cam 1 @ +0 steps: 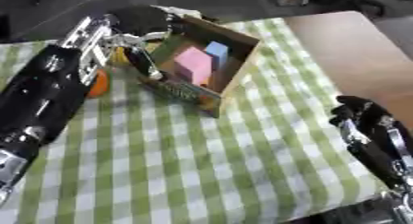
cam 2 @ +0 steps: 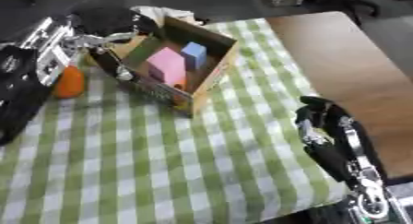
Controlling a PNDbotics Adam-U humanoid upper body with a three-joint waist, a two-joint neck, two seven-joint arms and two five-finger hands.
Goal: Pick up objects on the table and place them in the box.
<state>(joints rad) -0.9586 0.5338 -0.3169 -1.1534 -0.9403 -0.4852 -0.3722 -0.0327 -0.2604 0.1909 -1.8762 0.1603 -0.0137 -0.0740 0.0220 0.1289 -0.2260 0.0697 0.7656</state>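
— Where's the box from where you stand?

— The cardboard box (cam 1: 234, 52) sits near the back edge of the green checked tablecloth (cam 1: 193, 163), turned at an angle, open side up. Inside it a pink block (cam 1: 192, 64) stands beside a blue block (cam 1: 216, 50); something orange shows low behind the pink one, but I can't make it out.

— Anything left outside the box?

— An orange round object (cam 2: 70, 82) lies on the cloth just left of the box, partly hidden by the left arm.

— And the hands?

— The left hand (cam 2: 113, 20) is over the box's left rim, one finger (cam 1: 145, 61) reaching down along the wall. Whether it holds anything I can't tell. The right hand (cam 1: 359, 114) is held over the cloth's right edge, well apart from the box, fingers relaxed and holding nothing.

— What's under the cloth?

— A brown wooden table (cam 1: 363, 52), bare on the right.
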